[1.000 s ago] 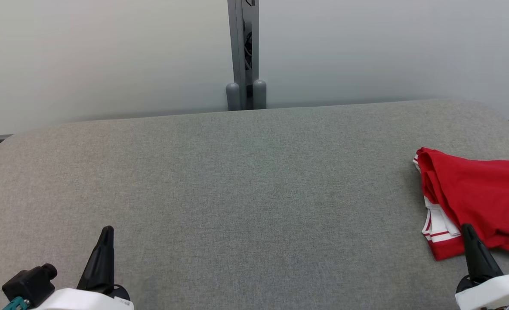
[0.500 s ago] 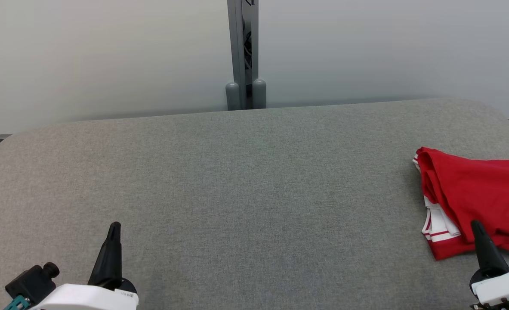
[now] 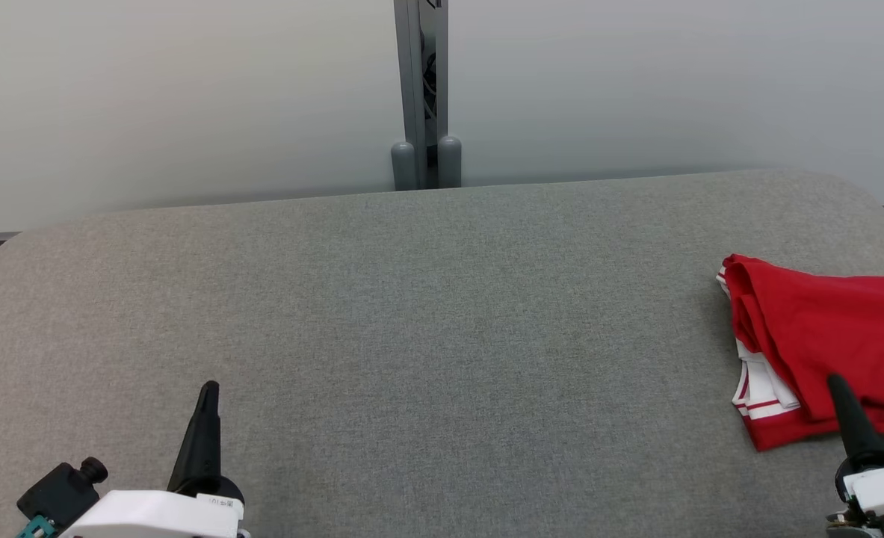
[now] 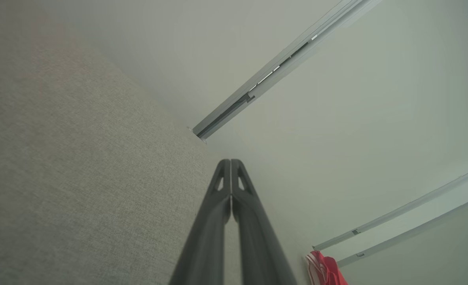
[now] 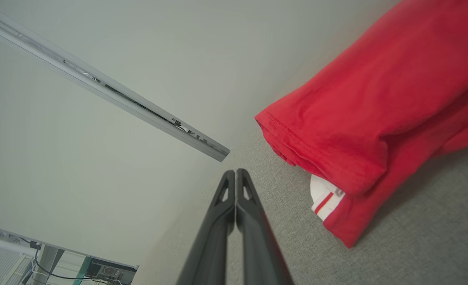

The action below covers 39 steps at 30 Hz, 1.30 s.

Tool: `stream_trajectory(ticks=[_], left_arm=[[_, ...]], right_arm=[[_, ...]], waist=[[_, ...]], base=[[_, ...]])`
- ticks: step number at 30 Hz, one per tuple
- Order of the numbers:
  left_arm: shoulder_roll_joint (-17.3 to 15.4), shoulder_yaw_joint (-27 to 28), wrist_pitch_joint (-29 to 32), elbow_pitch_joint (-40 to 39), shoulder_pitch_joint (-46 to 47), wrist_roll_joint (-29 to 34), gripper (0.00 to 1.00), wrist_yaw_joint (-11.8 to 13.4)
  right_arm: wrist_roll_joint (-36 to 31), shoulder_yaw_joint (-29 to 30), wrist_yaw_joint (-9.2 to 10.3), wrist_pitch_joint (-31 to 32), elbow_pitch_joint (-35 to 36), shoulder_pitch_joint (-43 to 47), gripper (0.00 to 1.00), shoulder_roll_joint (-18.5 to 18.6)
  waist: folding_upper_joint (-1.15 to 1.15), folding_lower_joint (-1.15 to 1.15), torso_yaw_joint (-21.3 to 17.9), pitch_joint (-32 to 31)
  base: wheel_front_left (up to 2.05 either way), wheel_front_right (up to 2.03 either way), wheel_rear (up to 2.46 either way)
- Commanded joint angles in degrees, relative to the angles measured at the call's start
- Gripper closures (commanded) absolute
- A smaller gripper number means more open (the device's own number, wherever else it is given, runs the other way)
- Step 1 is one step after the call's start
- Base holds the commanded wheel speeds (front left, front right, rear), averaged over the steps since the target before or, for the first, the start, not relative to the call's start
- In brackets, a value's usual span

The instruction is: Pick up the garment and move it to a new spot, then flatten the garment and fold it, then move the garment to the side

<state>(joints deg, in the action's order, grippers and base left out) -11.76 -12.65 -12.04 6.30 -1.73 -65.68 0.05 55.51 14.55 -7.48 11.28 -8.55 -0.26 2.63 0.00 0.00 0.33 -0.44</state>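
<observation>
The garment [image 3: 823, 344] is red with white striped trim, lying folded at the right edge of the grey table [image 3: 427, 321]. It also appears in the right wrist view as a red garment [image 5: 376, 114] up close, and in the left wrist view as a small, distant garment [image 4: 326, 269]. My right gripper [image 3: 836, 381] is shut, its tip over the garment's near edge with nothing in it; the right gripper [image 5: 235, 172] stands beside the cloth. My left gripper [image 3: 208, 388] is shut and empty at the lower left, its fingers [image 4: 230, 162] pressed together.
A pale wall stands behind the table with a grey post [image 3: 421, 90] and two rounded grey caps [image 3: 427, 164] at its foot. The table's corners are rounded.
Both grippers have drifted a little to the right in the head view. The garment has not moved.
</observation>
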Motion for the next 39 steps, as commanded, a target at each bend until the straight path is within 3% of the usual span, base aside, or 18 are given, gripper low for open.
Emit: stream_trajectory(ticks=[1,39], left_arm=[[0.1,0.5,0.1,-0.3,2.1,-1.7,1.00,-0.6],[5.3,1.3,0.7,1.7,3.5,-17.2,1.00,-4.8]], right_arm=[[2.1,0.8,-0.02,0.8,0.0,-1.4,1.00,0.8],[22.0,5.9,-0.02,8.0,-4.0,-4.5,1.00,1.0]], waist=[[0.00,0.00,0.0,0.0],[0.00,0.00,-0.2,0.3]], base=[[0.00,0.00,0.00],[0.00,0.00,0.00]])
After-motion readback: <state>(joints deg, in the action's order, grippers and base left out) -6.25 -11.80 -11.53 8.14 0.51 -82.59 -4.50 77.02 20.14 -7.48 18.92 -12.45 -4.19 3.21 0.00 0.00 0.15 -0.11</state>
